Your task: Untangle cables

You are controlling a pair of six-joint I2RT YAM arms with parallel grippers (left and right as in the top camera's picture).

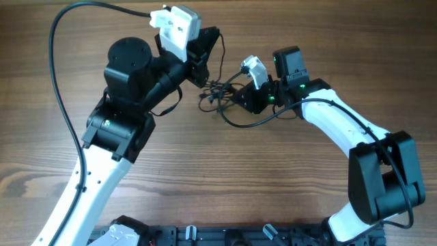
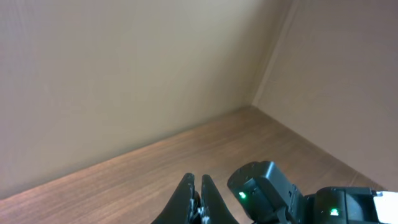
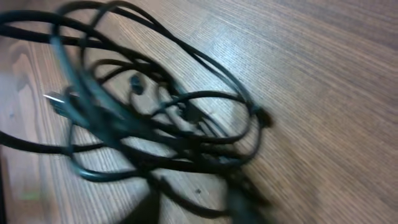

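Observation:
The cables (image 1: 217,96) are a knot of thin black wires on the wooden table (image 1: 225,171) between my two arms. In the right wrist view the cables (image 3: 161,124) fill the frame as blurred overlapping loops with small plug ends. My left gripper (image 1: 205,68) is raised at the knot's upper left. Its fingers (image 2: 186,193) are pressed together with a small bit of cable between them, and a strand rises from the knot to it. My right gripper (image 1: 240,98) is right at the knot's right side. Its fingers (image 3: 242,202) are dark smears among the strands.
A thick black arm cable (image 1: 58,89) arcs over the table's left side. The right arm's wrist block with green lights (image 2: 267,186) sits close beside my left fingers. Beige walls (image 2: 124,74) meet in a corner behind the table.

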